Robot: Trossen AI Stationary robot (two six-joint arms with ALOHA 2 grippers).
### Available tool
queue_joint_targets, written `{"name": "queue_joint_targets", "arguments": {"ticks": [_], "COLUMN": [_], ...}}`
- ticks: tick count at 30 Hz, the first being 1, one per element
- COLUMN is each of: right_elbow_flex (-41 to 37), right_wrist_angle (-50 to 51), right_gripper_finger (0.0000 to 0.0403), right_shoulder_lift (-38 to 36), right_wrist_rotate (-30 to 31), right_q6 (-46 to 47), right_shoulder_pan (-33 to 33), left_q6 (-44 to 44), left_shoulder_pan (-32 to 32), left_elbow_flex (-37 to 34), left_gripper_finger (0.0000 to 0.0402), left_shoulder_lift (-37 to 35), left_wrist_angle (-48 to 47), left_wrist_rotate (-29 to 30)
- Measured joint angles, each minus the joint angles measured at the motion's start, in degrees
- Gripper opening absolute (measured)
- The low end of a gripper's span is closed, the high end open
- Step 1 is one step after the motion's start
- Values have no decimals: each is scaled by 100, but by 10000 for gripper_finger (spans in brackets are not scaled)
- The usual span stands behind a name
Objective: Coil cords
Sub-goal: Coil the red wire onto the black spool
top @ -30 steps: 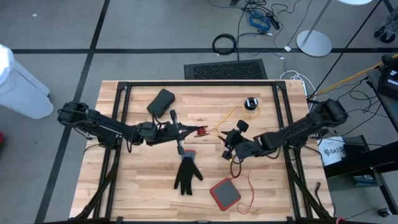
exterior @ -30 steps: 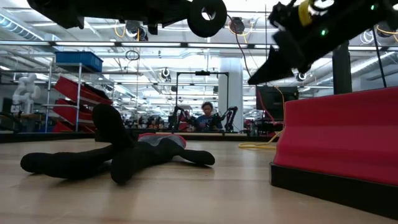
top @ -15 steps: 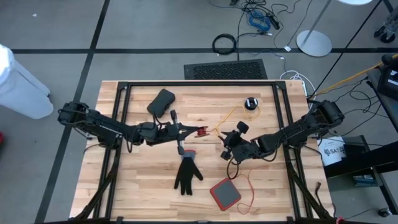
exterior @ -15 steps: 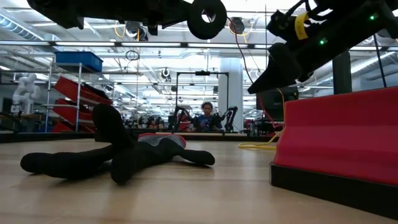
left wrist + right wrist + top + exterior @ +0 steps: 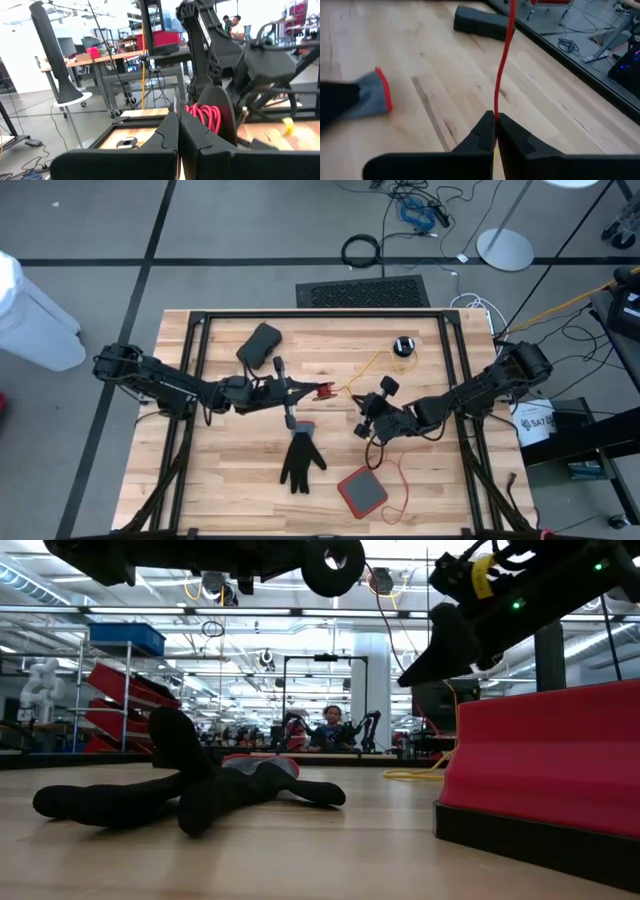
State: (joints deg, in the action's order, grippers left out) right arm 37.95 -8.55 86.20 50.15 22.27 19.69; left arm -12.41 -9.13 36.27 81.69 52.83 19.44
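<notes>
A thin red cord [image 5: 502, 65] runs between my two grippers above the table's middle. Its coiled end [image 5: 205, 115] sits at the tips of my shut left gripper [image 5: 318, 390]. My right gripper [image 5: 363, 428] is shut on the cord farther along. The cord's tail [image 5: 405, 480] drops to the table and loops past a red block [image 5: 362, 492]. A yellow cord [image 5: 372, 363] leads from a small black puck [image 5: 403, 346] toward the coil; where it ends is hidden. My left gripper [image 5: 178, 116] comes in about level from the table's left, with the red coil [image 5: 200, 112] just past its fingertips. The fingers themselves hide the place of contact. The coil hangs lifted clear of the table. My right gripper [image 5: 495, 117] pinches the red cord [image 5: 496, 107] between its two fingertips, a single strand. The fingers slant down from the table's right. From the pinch the cord rises nearly straight toward the left gripper, clear of the table.
A black glove with a grey cuff [image 5: 300, 460] lies near the table's middle, just near-side of the grippers. A black case [image 5: 260, 342] lies at the far left. The red block stands at the near right. A black frame [image 5: 320, 314] borders the table.
My right gripper has shut on the red cord, staying nearly in place. The left arm has kept still with the coil.
</notes>
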Motion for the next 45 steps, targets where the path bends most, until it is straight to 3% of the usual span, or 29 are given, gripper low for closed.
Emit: {"name": "queue_joint_targets", "arguments": {"ticks": [9,14,20,45], "right_elbow_flex": [77,594,1108,1150], "right_wrist_angle": [-1907,-1937,-1985,-2299], "right_gripper_finger": [1,1,0,0], "right_shoulder_lift": [647,1144,1410,1340], "right_wrist_rotate": [-133,-556,-568,-642], "right_q6": [-502,-586,-841,-860], "right_shoulder_pan": [-453,-645,-649,-269], "left_q6": [-78,-490,-971,-2126], "left_shoulder_pan": [15,17,15,-3], "left_elbow_flex": [-2,3,7,2], "left_gripper_finger": [0,0,0,0], "left_shoulder_lift": [672,1217,1533,1552], "left_wrist_angle": [1179,1797,1875,1630], "left_wrist_rotate": [163,474,820,1276]}}
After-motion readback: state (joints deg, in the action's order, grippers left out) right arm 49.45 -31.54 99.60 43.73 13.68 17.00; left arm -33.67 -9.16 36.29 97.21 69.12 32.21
